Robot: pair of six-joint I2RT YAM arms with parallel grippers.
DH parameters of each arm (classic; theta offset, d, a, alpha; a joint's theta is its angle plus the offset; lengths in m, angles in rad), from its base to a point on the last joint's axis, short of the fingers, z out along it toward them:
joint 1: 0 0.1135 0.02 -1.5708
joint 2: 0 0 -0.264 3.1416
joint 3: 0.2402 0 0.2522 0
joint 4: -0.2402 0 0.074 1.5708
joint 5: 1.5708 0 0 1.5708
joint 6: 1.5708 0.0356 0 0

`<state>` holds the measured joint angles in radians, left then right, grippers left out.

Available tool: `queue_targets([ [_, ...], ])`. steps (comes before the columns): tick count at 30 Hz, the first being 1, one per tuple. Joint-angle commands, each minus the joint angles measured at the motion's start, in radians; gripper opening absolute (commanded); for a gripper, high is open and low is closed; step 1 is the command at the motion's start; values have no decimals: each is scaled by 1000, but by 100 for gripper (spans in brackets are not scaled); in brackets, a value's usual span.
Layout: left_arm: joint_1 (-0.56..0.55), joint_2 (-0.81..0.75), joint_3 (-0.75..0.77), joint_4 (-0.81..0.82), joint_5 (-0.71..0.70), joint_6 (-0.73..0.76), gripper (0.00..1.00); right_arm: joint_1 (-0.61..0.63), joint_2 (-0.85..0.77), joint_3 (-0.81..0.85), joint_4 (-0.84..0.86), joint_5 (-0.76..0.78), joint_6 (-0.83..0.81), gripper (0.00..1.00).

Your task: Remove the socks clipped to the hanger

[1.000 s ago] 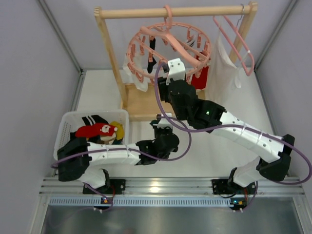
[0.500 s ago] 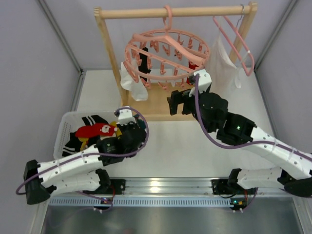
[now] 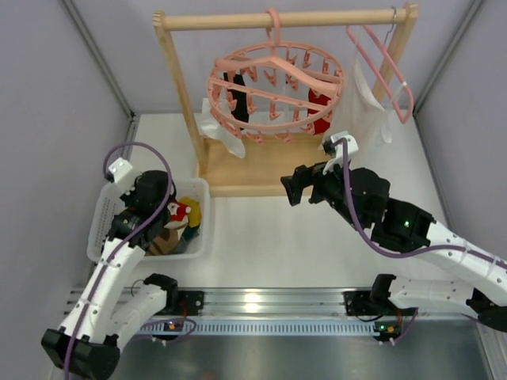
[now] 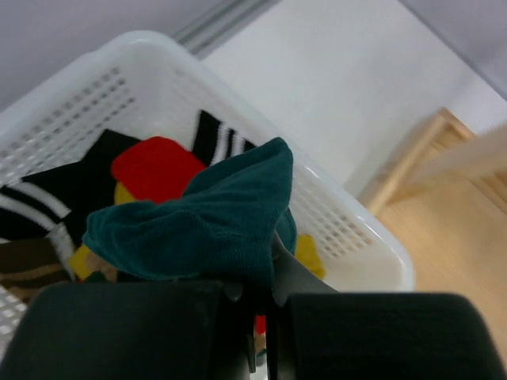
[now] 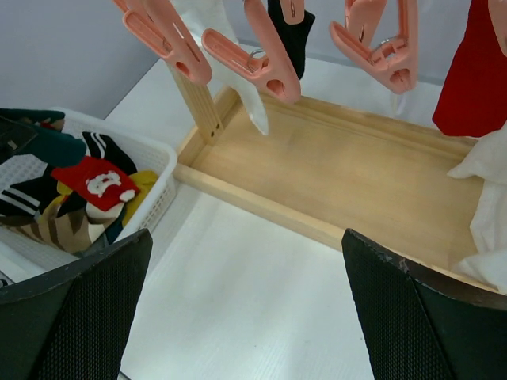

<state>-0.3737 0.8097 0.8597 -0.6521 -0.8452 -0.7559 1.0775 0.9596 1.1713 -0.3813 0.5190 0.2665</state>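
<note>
The left gripper point(image 4: 265, 277) is clamped tight on a teal sock point(image 4: 206, 218), whose bunched cloth hangs just above the white basket point(image 3: 101, 215) at the left edge of the table point(image 3: 261, 237), near its front corner. A second ago this arm lay stretched toward the middle of the table; it has since swung left, and the wrist now stands over the basket. Below the teal sock the left wrist view shows a heap of red, yellow and black-and-white striped socks inside the basket. The right gripper point(image 3: 290, 187) has drawn back from the hanger point(image 3: 212, 85), where it reached in among the clips a second ago. It now hovers high over the table in front of the base of the wooden rack point(image 3: 277, 17), with its jaws spread wide and nothing between them. The hanger hangs by its hook from the rack's top bar at the far edge of the table, and its ring sits at a slightly different tilt than before. Still clipped to it are a black sock point(image 3: 236, 93) on the left part of the ring, a red sock point(image 3: 321, 123) at its right side and a white sock point(image 3: 222, 131) hanging beside the rack's left post.
</note>
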Motion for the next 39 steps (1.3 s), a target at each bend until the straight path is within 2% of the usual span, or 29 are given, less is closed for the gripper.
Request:
queue_targets([
  [1,201,-6,7,-46,144,-14,0,-10,-30,-1,7,-23,22,99],
  [5,298,35,-14,-44,161,-31,0,-10,-51,-15,4,-34,27,99],
  [6,303,48,-17,-44,155,-34,7,-10,-64,-19,2,-37,31,99],
  [7,314,55,-24,-43,155,-34,37,-10,-73,-24,1,-40,31,100],
  [8,317,62,-28,-43,153,-42,61,-10,-79,-35,-2,-43,31,99],
  [10,317,59,-37,-46,149,-48,97,-10,-105,-48,-5,-39,33,99],
  [15,318,-36,-22,-49,173,-26,98,-10,-159,-84,-21,-13,37,99],
  [17,317,-81,1,-41,274,-22,98,-10,-180,-97,-24,-7,37,99],
  [18,317,-89,15,-12,335,-16,98,-11,-189,-104,-27,-8,40,100],
  [19,317,-93,9,41,553,51,98,-8,-197,-119,-24,-11,42,99],
  [20,317,-75,4,169,657,82,98,-10,-214,-128,-22,-14,40,99],
  [22,312,-34,1,262,837,107,98,-10,-234,-162,8,-54,31,100],
  [23,309,11,-4,381,1001,137,98,-10,-257,-177,25,-75,21,100],
  [26,294,77,-45,546,1126,155,99,-10,-303,-226,88,-180,-1,99],
  [27,285,88,-80,677,1176,153,99,-10,-314,-242,103,-221,-7,99],
  [29,282,124,-122,823,1230,145,99,-10,-341,-252,108,-235,-10,99],
  [35,249,259,-108,977,1293,161,98,-10,-395,-292,137,-254,-7,99],
  [39,164,299,-119,1009,1134,250,98,-11,-413,-320,162,-284,-10,99],
])
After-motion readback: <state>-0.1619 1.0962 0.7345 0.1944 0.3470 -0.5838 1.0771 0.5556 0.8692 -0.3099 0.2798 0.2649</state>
